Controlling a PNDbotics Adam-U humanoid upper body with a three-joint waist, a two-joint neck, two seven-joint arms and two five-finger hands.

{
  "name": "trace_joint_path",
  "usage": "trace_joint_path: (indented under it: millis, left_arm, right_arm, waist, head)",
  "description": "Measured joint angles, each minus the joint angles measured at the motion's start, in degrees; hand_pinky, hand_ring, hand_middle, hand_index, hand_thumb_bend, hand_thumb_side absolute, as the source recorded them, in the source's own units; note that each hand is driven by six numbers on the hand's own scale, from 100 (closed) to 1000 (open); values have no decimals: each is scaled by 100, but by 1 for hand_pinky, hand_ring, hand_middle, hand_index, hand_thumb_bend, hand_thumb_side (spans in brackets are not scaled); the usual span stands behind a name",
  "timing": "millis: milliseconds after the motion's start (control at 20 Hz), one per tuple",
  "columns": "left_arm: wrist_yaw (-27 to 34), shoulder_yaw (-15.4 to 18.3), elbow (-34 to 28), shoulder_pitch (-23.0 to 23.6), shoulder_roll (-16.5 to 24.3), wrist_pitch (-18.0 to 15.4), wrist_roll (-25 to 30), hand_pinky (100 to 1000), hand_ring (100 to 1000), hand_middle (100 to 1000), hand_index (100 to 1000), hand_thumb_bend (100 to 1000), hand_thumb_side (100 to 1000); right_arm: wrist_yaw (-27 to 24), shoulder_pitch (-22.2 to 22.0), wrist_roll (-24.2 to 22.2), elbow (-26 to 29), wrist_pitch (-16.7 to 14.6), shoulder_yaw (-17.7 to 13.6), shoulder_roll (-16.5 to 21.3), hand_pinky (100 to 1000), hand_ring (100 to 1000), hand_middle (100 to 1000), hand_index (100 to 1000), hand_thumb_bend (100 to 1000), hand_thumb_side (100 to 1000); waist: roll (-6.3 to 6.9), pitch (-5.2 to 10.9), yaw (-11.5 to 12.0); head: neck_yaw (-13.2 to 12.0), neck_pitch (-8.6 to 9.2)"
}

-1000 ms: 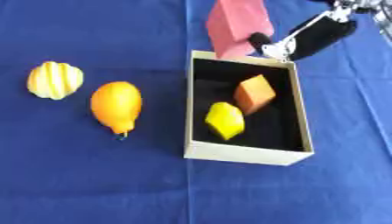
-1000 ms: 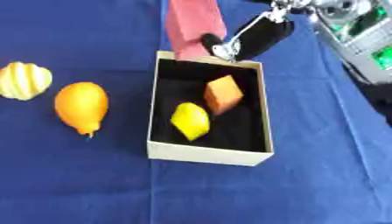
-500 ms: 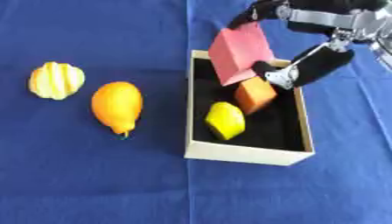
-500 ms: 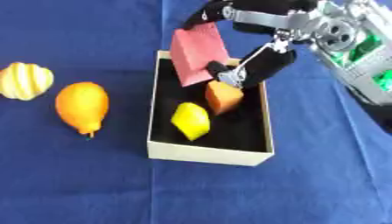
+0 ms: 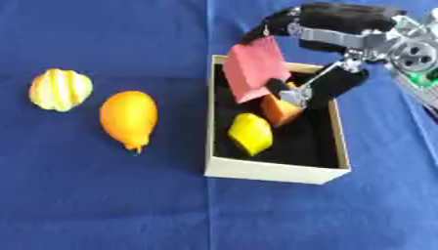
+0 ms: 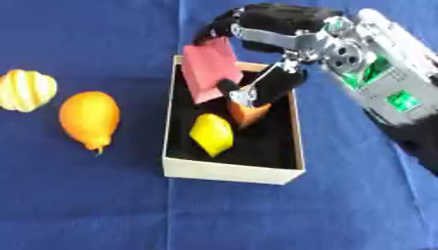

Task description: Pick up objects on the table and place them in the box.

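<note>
Chunky pink-red block (image 5: 255,71), tilted over box (image 5: 275,171), pinched in right hand (image 5: 329,34).

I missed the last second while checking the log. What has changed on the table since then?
The right hand has carried the pink block from beyond the box's far edge to over the box, tilted just above the orange block; it still holds it. The yellow piece, the orange fruit and the striped yellow fruit lie where they were.
</note>
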State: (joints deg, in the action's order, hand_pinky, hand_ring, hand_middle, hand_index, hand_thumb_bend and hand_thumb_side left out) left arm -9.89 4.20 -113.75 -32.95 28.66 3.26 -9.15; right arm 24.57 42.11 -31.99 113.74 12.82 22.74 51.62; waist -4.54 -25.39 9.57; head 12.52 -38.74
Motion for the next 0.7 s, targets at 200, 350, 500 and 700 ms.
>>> trace_joint_path:
  millis: [200, 350, 500, 700]
  left_arm:
    - [1, 28, 0, 11, -1, 6, 7, 858, 794, 716, 875, 100, 443]
    - [2, 29, 0, 15, -1, 10, 12, 858, 794, 717, 876, 100, 443]
    - [2, 30, 0, 19, -1, 10, 12, 858, 794, 718, 876, 100, 443]
    - [3, 32, 0, 23, -1, 10, 12, 858, 795, 718, 876, 100, 442]
  right_arm:
    - [140, -29, -149, 0, -67, 35, -48, 987, 991, 866, 937, 100, 352]
    - [254, -29, -221, 0, -213, 10, -50, 1000, 1000, 904, 963, 100, 439]
    - [396, -29, -209, 0, -321, -76, -50, 1000, 1000, 902, 964, 100, 413]
    - [456, -29, -96, 0, -392, -193, -60, 1000, 1000, 896, 961, 100, 318]
  waist:
    - [0, -4, 2]
    - [0, -5, -6]
    - [1, -5, -18]
    - [20, -4, -31]
  head:
    - [2, 0]
    - [2, 0]
    - [2, 0]
    - [3, 0]
